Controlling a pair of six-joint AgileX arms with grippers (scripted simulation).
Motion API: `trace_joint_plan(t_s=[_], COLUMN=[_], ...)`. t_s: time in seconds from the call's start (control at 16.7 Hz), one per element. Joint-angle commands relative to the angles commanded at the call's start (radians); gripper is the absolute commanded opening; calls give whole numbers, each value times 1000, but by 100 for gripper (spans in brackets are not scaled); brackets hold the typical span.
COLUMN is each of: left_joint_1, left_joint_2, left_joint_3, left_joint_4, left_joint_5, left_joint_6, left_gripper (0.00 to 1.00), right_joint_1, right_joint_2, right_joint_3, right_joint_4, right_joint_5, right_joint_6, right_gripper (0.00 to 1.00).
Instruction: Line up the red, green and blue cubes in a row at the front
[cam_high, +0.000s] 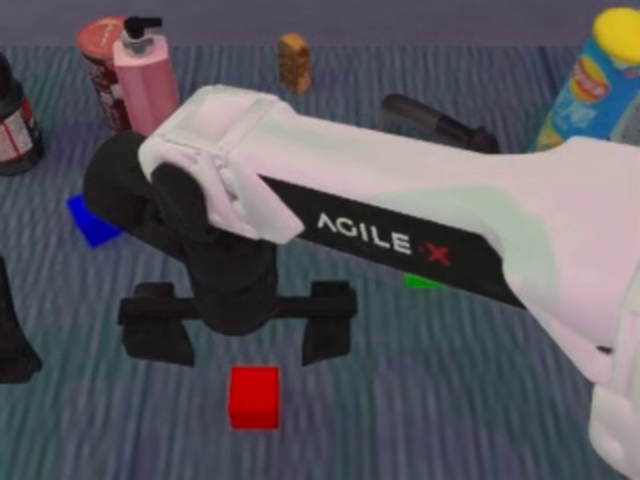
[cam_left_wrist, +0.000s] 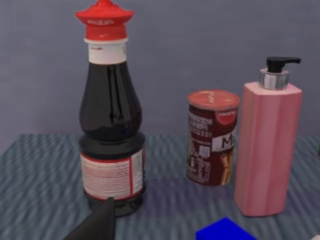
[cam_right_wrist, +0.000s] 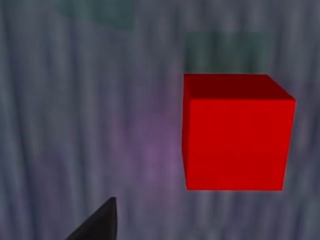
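The red cube (cam_high: 254, 397) lies near the front, just in front of my right gripper (cam_high: 243, 335), which hovers open above the table with nothing between its fingers. In the right wrist view the red cube (cam_right_wrist: 235, 132) sits beyond one dark finger (cam_right_wrist: 102, 222), apart from it. At the left, the blue cube (cam_high: 92, 222) is partly covered by the right arm, and it shows again in the left wrist view (cam_left_wrist: 225, 231). Only a sliver of the green cube (cam_high: 422, 283) peeks from under the right arm. My left gripper (cam_high: 12, 340) is parked at the left edge, open and empty.
Along the back stand a dark sauce bottle (cam_left_wrist: 111, 125), a red can (cam_left_wrist: 212, 137), a pink pump bottle (cam_left_wrist: 267, 150), a small orange-yellow block (cam_high: 294, 62) and a blue-yellow chips tube (cam_high: 592, 85). A black object (cam_high: 440, 125) lies behind the right arm.
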Motion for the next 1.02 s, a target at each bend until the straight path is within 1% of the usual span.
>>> trace_joint_plan(t_s=[0.24,0.36,0.48,0.84,0.96,1.02], left_joint_1=[0,0,0,0,0,0], left_joint_2=[0,0,0,0,0,0], left_joint_3=[0,0,0,0,0,0], left_joint_4=[0,0,0,0,0,0], left_joint_5=[0,0,0,0,0,0], left_joint_6=[0,0,0,0,0,0], left_gripper=[100,100,100,100,100,100], right_joint_1=[-19,-67,-144,-422,-483,-498], right_joint_2=[3,-1,-6,-19,-22,-23], right_joint_3=[-5,-14,-28,-84,-96,-99], right_joint_4=[4,11,20,50,57,59], right_joint_5=[-1,-3,-7,-22,-24,-25], right_joint_6=[-15,-66,-141,-417,-478,-494], right_gripper=[100,100,100,100,100,100])
